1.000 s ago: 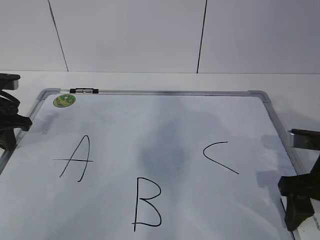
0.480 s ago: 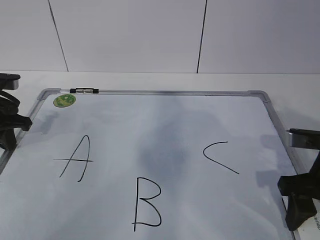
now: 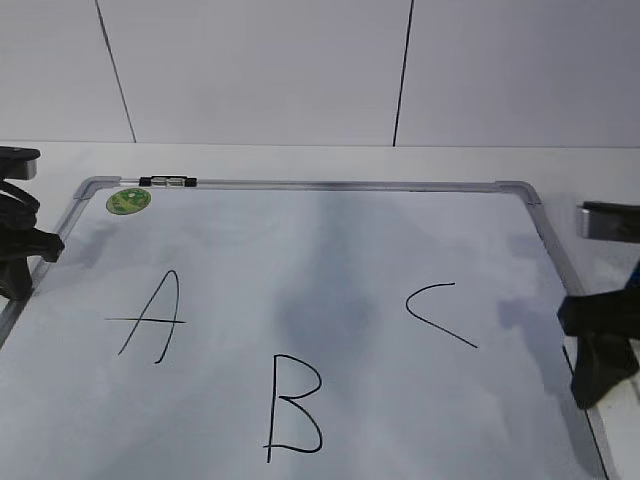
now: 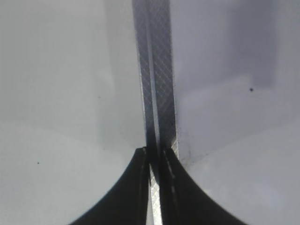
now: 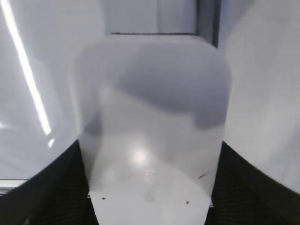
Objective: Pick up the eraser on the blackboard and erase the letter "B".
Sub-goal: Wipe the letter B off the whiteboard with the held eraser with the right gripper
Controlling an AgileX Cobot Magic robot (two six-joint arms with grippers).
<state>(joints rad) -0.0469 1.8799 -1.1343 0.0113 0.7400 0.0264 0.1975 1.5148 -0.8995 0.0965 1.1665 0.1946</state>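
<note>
Eraser point(image 5: 152, 126), white, rounded, apparently clamped between right jaws.

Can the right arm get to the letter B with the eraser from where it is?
Probably yes. The right tool grips the eraser, and only bare whiteboard lies between it and the B.

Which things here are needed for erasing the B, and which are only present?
Needed:
white rounded plastic eraser, between the right gripper fingers
large white silver-framed board
black marker letter B

Only present:
black letter A
black letter C
round green sticker
black-silver clip
left gripper, shut
</note>
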